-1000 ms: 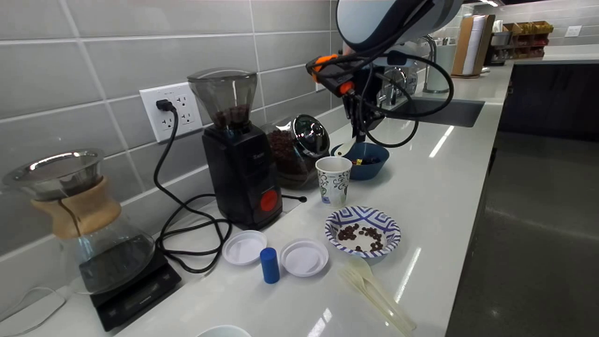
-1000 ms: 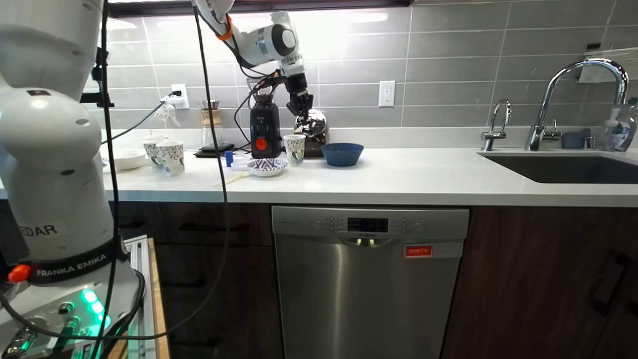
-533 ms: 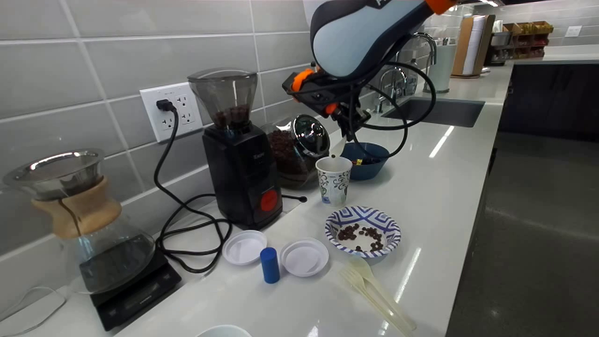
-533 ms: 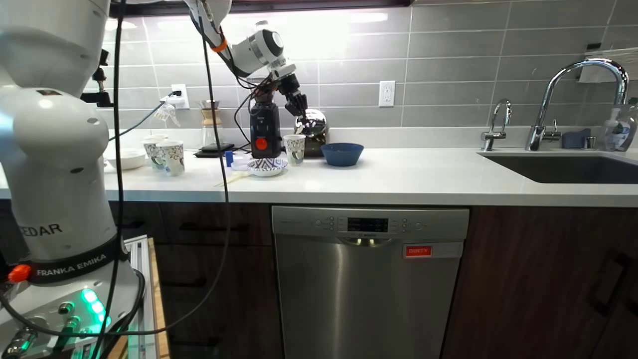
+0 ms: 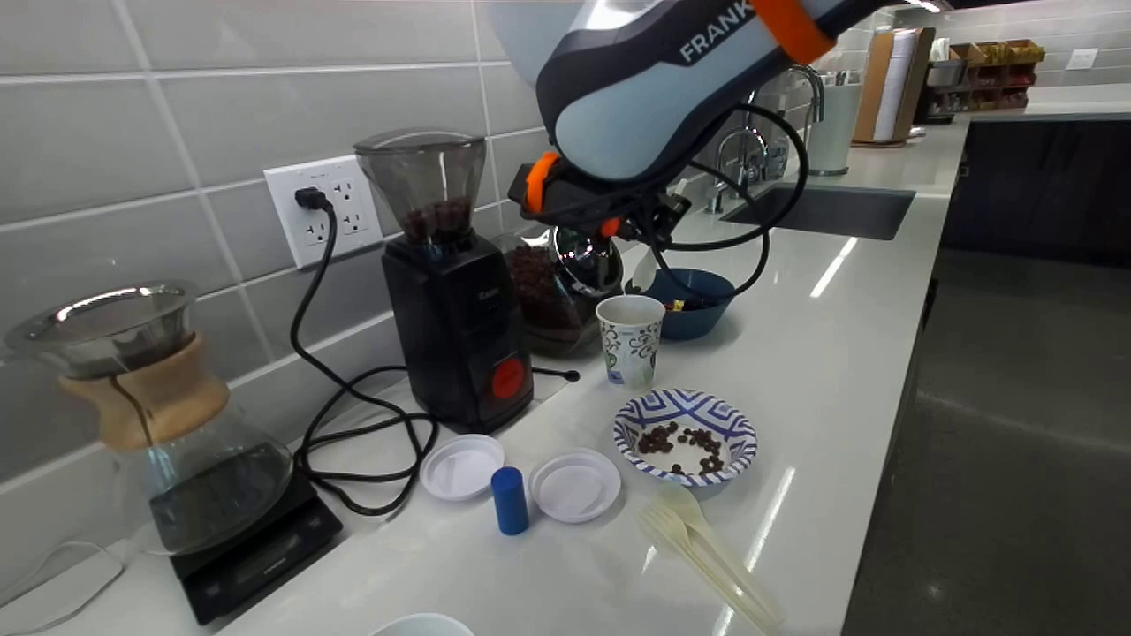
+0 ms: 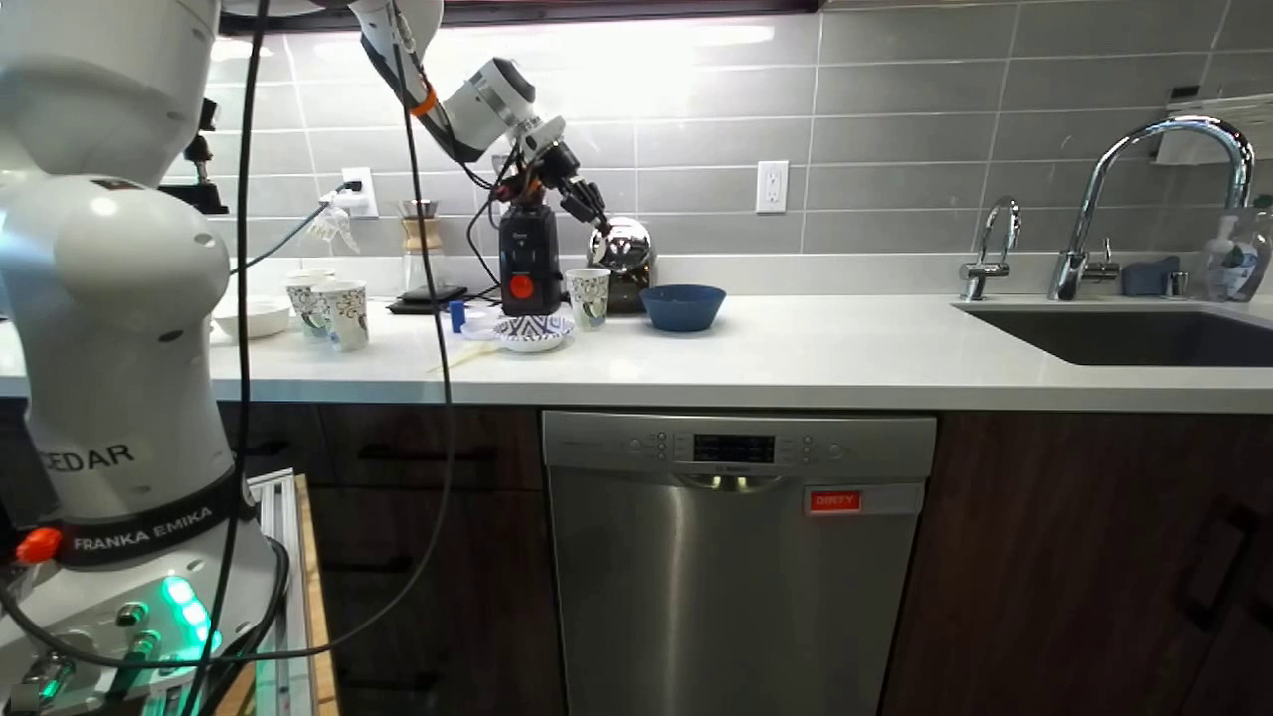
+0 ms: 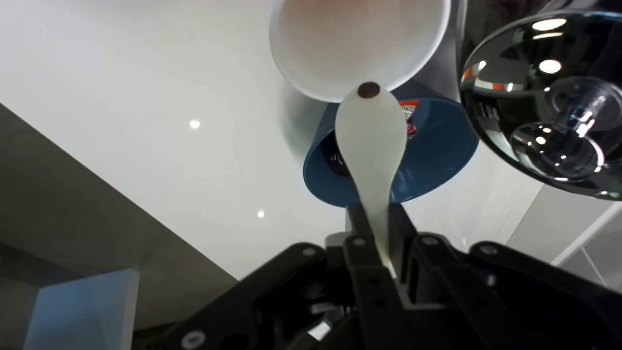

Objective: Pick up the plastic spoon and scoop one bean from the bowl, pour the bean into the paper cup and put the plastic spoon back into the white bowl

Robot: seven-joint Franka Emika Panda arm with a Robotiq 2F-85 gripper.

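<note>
Centrally, toward the lower edge of the wrist view: one black two-fingered gripper [image 7: 377,216]. By its closed fingers the handle of one thin, whitish plastic spoon [image 7: 371,131] is gripped, the scoop end being turned toward the top of the frame. At the very tip, one dark brown bean [image 7: 368,90] is carried. At top centre: one upright white paper cup [image 7: 359,43], its scrolled print shown in both exterior views; its rim is overlapped by the spoon's tip in the wrist view, and whether they touch cannot be told. Behind the spoon: one round dark blue bowl [image 7: 437,160], in which a red wrapper [image 7: 408,116] is partly seen. At upper right: one domed chrome lid [image 7: 549,112].

In an exterior view, below right of centre: one shallow white bowl [image 5: 680,405] patterned in blue, in which loose brown beans [image 5: 656,440] are held. Below it: one pale plastic fork [image 5: 676,534], laid alongside a second pale utensil [image 5: 680,500]. To the left: two round white lids [image 5: 574,486], one blue cylinder [image 5: 510,502] being stood between them. Left of centre: one black coffee grinder [image 5: 459,344].
</note>
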